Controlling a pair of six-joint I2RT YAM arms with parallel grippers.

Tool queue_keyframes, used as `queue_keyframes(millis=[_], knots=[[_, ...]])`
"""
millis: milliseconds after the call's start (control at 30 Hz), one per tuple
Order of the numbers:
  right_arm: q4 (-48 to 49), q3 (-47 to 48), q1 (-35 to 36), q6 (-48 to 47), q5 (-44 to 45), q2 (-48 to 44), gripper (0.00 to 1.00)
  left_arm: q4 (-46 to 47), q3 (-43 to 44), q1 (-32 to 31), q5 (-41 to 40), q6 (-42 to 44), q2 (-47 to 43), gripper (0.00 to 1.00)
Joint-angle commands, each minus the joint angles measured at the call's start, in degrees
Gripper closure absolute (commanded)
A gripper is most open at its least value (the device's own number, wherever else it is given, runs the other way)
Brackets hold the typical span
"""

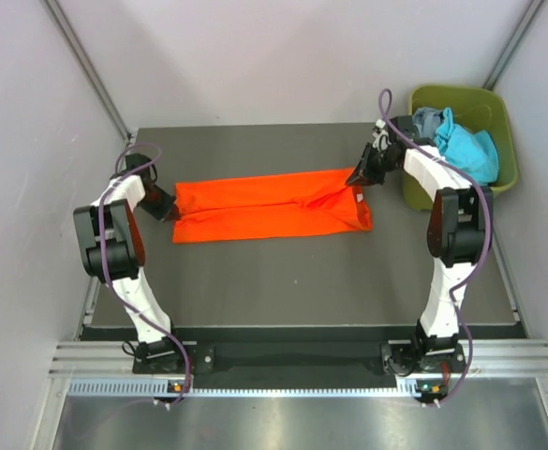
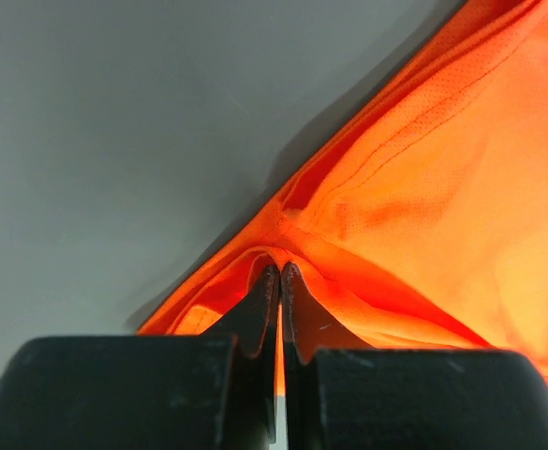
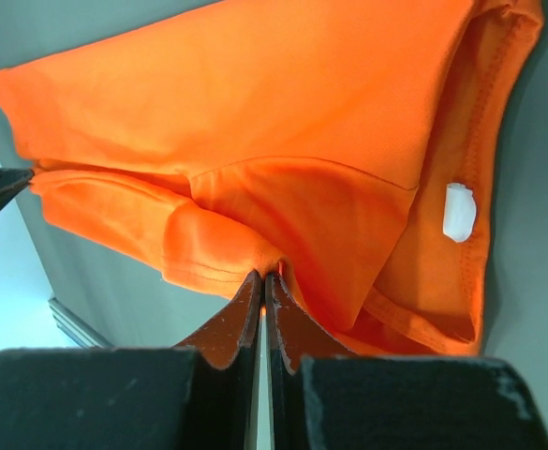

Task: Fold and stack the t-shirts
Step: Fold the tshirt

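Orange t-shirt [image 2: 442, 187] is running off the left wrist view's right edge; right arm [image 1: 428, 169] is hiding part of the olive-green bin [image 1: 456, 91].

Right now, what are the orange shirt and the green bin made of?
The orange t-shirt looks like thin, matte knit cloth: it creases, with tiny mesh dots and stitched hems. The green bin looks like smooth hard plastic, judging by its stiff rim.

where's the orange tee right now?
Top view: orange t-shirt spans mid-table as a long band, left gripper pinching its left end, right gripper its right end, just left of the green bin.
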Motion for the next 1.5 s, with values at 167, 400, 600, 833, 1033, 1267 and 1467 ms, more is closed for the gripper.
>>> queue_keyframes(millis=[167, 400, 600, 833, 1033, 1267, 1467], knots=[[0.2, 5.2, -1.3, -1.8, 0.1, 3.6, 0.92, 0.2, 4.2, -0.4, -4.0, 3.1, -1.5, 0.73], [-0.6, 10.9, -1.1, -1.3, -0.4, 7.7, 0.91, -1.7, 3.5, -0.4, -11.9, 10.1, -9.7, 0.60], [-0.2, 13.0, -1.1, -1.2, 0.4, 9.3, 0.98, -0.8, 1.3, -4.0, -9.9, 13.1, -13.5, 0.59], [0.4, 13.6, -0.6, -1.2, 0.2, 10.3, 0.98, 2.0, -1.8, -14.7, -5.3, 11.5, -14.6, 0.64], [1.6, 15.8, 0.0, 0.1, 0.4, 12.2, 0.96, 3.0, -4.7, -20.0, -4.1, 10.7, -14.8, 0.70], [-1.2, 23.8, 0.0, -2.0, 1.0, 16.9, 0.81, 1.5, -7.8, -21.3, -3.6, 9.9, -19.2, 0.71], [-12.8, 32.1, 0.0, -8.3, 7.1, 15.2, 0.70, 0.3, -10.7, -21.3, -4.9, 10.0, -23.2, 0.71]])
